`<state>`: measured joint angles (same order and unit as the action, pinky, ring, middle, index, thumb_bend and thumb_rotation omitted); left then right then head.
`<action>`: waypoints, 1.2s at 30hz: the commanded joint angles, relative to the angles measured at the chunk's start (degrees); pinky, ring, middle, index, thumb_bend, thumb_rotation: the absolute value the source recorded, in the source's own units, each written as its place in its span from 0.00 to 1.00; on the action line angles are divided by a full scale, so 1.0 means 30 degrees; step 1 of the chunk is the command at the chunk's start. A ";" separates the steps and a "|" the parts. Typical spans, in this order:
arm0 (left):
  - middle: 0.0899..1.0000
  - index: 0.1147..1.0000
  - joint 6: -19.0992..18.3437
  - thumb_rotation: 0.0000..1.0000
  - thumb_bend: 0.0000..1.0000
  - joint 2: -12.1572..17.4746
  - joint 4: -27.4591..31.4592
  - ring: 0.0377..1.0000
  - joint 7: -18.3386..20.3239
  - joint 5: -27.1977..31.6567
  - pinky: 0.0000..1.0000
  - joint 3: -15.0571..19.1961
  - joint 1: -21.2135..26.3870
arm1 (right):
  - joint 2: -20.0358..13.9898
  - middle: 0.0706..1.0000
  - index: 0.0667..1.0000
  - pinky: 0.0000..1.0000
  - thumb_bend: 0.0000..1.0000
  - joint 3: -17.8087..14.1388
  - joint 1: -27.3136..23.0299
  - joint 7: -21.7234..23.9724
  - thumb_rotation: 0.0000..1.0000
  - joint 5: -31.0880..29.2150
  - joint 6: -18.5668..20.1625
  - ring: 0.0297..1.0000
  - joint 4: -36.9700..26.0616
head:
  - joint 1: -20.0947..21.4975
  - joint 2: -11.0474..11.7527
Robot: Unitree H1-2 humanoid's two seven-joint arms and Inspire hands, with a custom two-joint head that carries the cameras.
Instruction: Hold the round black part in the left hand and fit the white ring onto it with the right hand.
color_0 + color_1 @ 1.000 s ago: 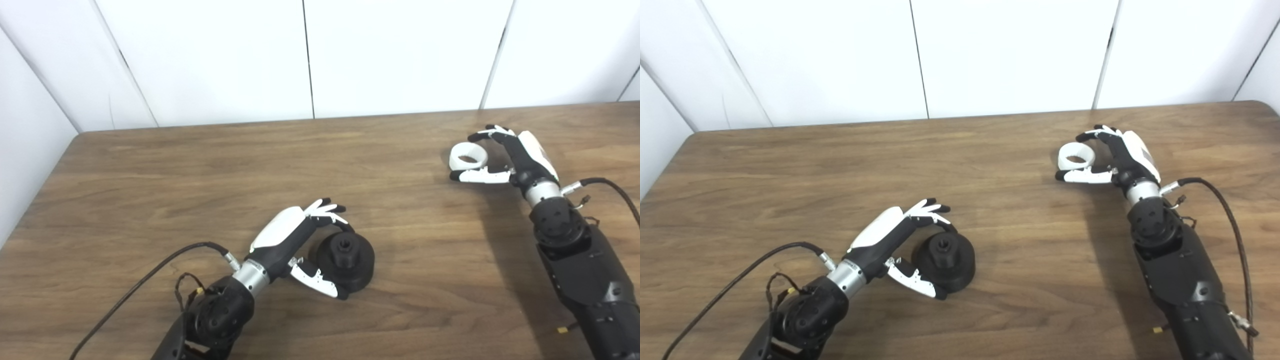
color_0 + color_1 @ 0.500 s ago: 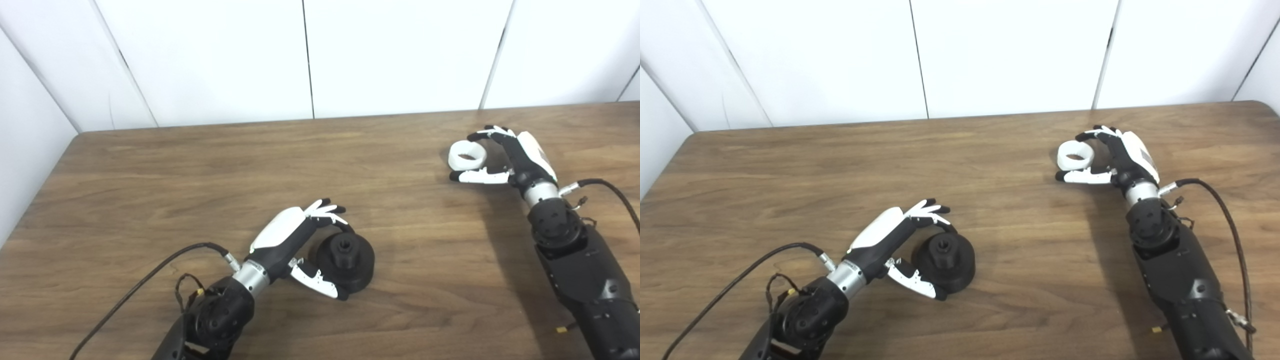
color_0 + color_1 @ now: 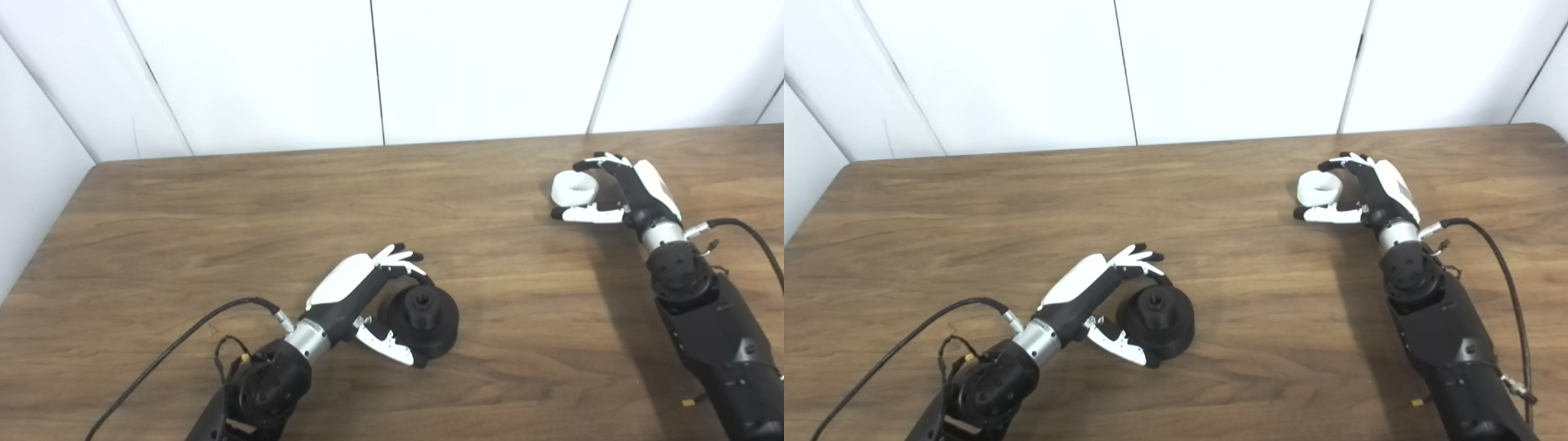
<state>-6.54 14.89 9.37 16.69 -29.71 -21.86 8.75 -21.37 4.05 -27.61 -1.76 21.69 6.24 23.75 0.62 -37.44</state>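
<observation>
On the brown wooden surface [image 3: 245, 202], your round black plastic part [image 3: 424, 318] sits cupped between the left hand [image 3: 367, 300]'s curled fingers. The white plastic ring [image 3: 573, 188] lies well right and beyond, between the right hand [image 3: 618, 193]'s half-curled fingers, grip unconfirmed.

I'm looking down on a wooden table [image 3: 245, 202] with a dark brown grain running left to right; its far edge runs straight across the upper part of my view. In the right eye view its far right corner [image 3: 1546, 127] is rounded. Behind it stands a white panelled wall [image 3: 490, 67], split by thin dark vertical seams [image 3: 376, 73]. On the left a side wall [image 3: 37, 153] angles in towards me. The light is even and soft, leaving faint shadows on the wood.
</observation>
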 commanded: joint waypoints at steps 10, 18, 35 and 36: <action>0.91 0.55 -0.0100 0.16 0.90 0.0347 -0.0588 1.00 0.0188 -0.0493 0.91 -0.0176 -0.0322 | 0.0095 0.92 0.71 1.00 0.94 -0.1592 -0.0528 0.0771 0.36 -0.2279 0.1340 1.00 -0.2297 | 0.0029 0.0091; 0.91 0.54 -0.0053 0.15 0.90 0.0337 -0.0635 1.00 0.0166 -0.0429 0.92 -0.0150 -0.0343 | 0.0147 0.93 0.71 1.00 0.94 -0.1822 -0.0656 0.0881 0.33 -0.2967 0.1594 1.00 -0.2333 | 0.0016 0.0100; 0.91 0.55 -0.0204 0.16 0.90 0.0354 -0.0444 1.00 0.0339 -0.0293 0.92 -0.0106 -0.0369 | 0.0051 0.93 0.71 1.00 0.94 -0.1708 -0.1242 0.0767 0.29 -0.3351 0.1533 1.00 -0.0506 | -0.0003 0.0106; 0.91 0.55 -0.0194 0.16 0.90 0.0349 -0.0442 1.00 0.0311 -0.0318 0.92 -0.0102 -0.0363 | 0.0001 0.93 0.71 1.00 0.94 -0.1563 -0.1302 0.0702 0.29 -0.3141 0.1513 1.00 -0.0330 | -0.0003 0.0106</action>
<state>-6.03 14.86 9.03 16.37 -29.51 -21.77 8.44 -20.54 -0.78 -28.46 0.93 11.72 12.13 23.18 0.53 -37.09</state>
